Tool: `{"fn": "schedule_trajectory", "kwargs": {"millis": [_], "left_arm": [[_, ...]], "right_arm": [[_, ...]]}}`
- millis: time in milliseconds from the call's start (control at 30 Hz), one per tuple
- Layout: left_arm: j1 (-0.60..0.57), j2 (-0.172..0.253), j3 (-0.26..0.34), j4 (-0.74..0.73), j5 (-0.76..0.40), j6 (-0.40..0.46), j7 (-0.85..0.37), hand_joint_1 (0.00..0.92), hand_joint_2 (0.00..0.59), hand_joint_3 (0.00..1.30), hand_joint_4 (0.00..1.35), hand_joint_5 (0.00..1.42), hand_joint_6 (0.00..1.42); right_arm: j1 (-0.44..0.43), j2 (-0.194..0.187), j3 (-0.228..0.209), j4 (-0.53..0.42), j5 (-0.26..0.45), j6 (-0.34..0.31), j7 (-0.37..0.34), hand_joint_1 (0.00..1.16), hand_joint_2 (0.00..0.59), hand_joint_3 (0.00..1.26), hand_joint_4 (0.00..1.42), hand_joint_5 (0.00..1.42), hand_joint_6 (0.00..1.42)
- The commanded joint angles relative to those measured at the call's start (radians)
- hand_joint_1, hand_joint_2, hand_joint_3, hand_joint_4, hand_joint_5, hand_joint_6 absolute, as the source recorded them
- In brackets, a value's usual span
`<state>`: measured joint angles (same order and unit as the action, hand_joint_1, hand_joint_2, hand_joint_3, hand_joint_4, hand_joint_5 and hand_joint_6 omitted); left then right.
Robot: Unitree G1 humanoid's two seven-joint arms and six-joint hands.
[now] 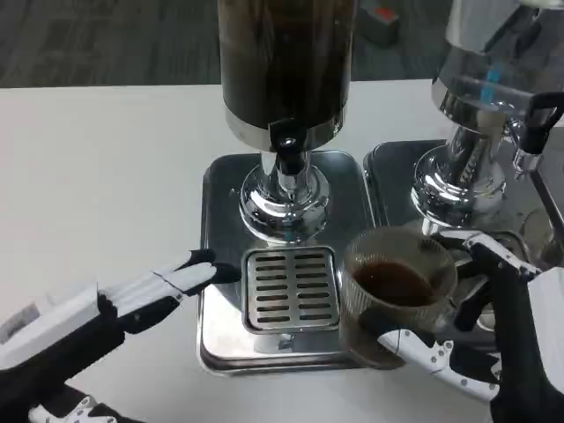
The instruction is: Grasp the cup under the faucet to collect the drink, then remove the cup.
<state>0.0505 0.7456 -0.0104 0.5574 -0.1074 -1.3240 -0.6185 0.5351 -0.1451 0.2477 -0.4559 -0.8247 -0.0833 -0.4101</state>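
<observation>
The clear plastic cup (397,286) already carries dark drink and sits off to the right of the slotted drip grate (291,289), no longer under the black faucet (287,152) of the dark-filled drink dispenser (284,66); so the step in hand looks to be the removal, and doing it well means keeping the cup upright and level, moving it slowly sideways and away from the chrome base (285,204), and setting it down flat on bare white table (97,176) rather than on the raised rim of the steel tray (220,264); a tilt or a jolt would likely slop the drink, since the liquid stands fairly high in a soft-looking cup; squeezing harder than needed could buckle the wall. The right hand (480,335) holds the cup, with a finger across its lower front and others wrapping the right side behind it; the cup sits to the left of the palm, over the tray's right edge and in front of the second dispenser (480,115). The left hand (154,291) holds nothing, its fingers stretched out together toward the grate, its fingertips (207,261) near the grate's left edge, well apart from the cup.
</observation>
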Motion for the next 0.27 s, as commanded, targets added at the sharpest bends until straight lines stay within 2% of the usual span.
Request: {"fn": "schedule_trajectory", "kwargs": {"millis": [33, 267], "left_arm": [[0.016, 0.019, -0.005, -0.012, -0.005, -0.016, 0.015, 0.0, 0.068, 0.09, 0.0, 0.0, 0.21], [0.026, 0.027, -0.017, -0.025, -0.004, -0.048, 0.016, 0.0, 0.068, 0.09, 0.0, 0.0, 0.21]], "right_arm": [[-0.003, 0.013, -0.009, -0.038, 0.0, -0.049, -0.045, 0.97, 0.108, 0.67, 0.74, 0.99, 1.35], [0.016, 0.019, -0.009, -0.051, -0.006, -0.063, -0.05, 0.97, 0.107, 0.67, 0.75, 0.99, 1.35]]}}
